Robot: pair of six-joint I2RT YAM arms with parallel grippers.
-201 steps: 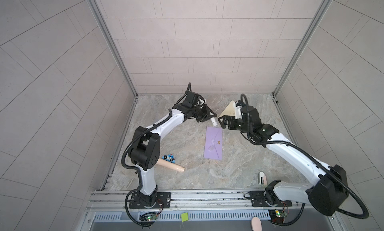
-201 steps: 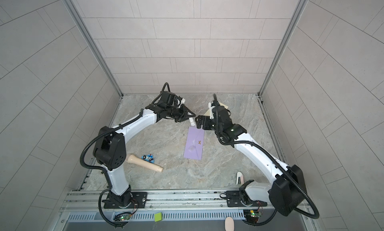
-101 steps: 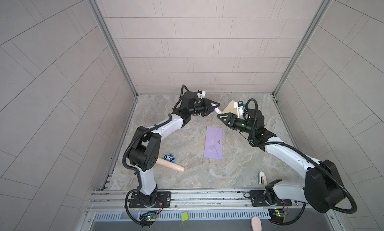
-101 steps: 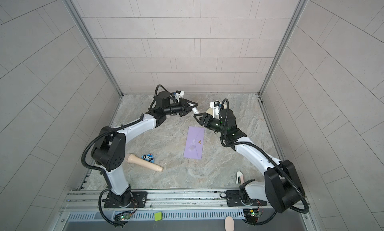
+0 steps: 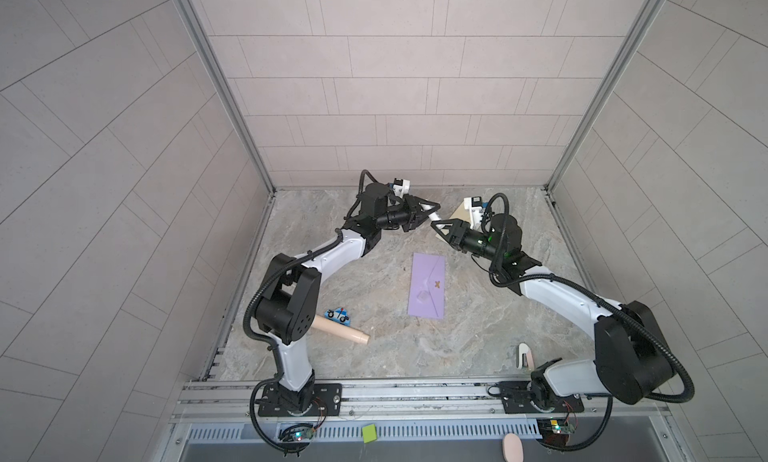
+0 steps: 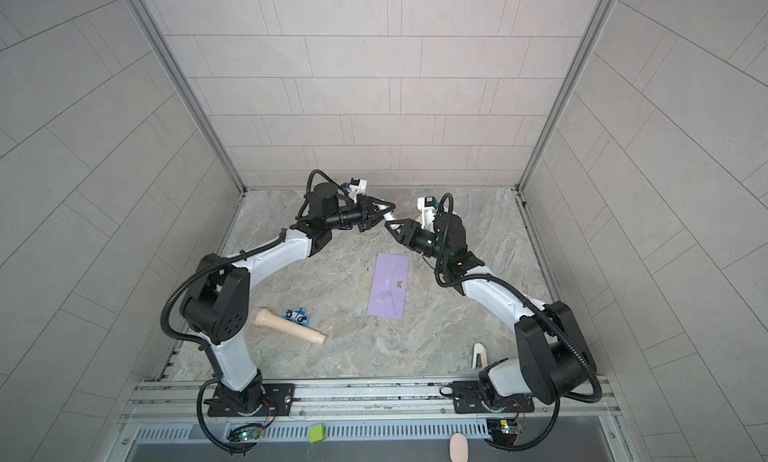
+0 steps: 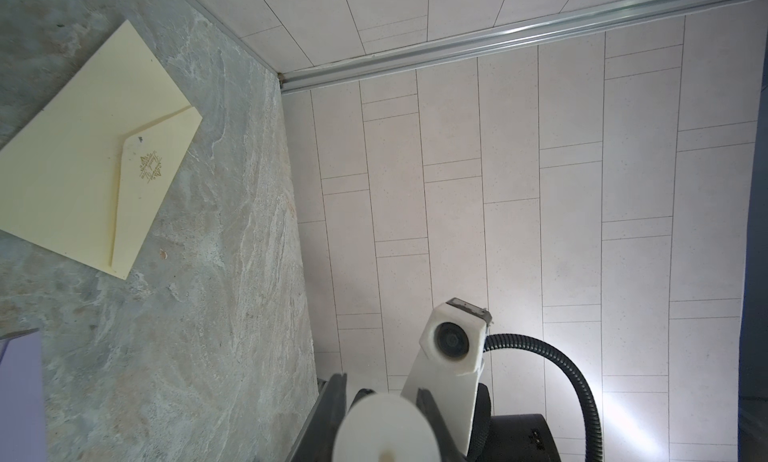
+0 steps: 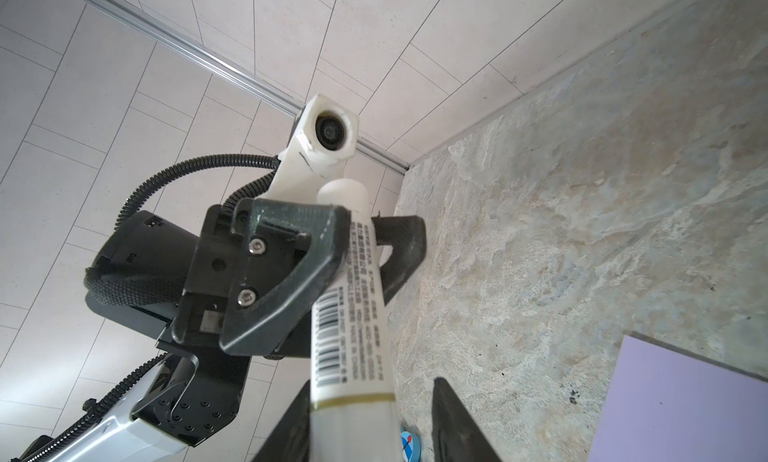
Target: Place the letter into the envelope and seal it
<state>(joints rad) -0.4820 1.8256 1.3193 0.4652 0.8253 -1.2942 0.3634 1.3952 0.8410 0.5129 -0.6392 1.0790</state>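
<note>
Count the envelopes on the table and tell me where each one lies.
2. A purple envelope lies mid-table; a cream envelope lies by the back wall, partly behind the right arm.

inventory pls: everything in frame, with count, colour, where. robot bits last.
purple envelope: 1, lilac, flat at table centre
cream envelope: 1, pale yellow, far right of table, behind right arm
glue stick: 1, white, in the air between both tools
wooden peg: 1, beige, near left, by left arm
toy car: 1, blue, right beside the peg
small white item: 1, white, near right arm base; kind unclear
green square: 1, green, front grille
pink oval: 1, pink, front edge
left tool: 1, black, shut on glue stick
right tool: 1, black, open around the stick's other end
</note>
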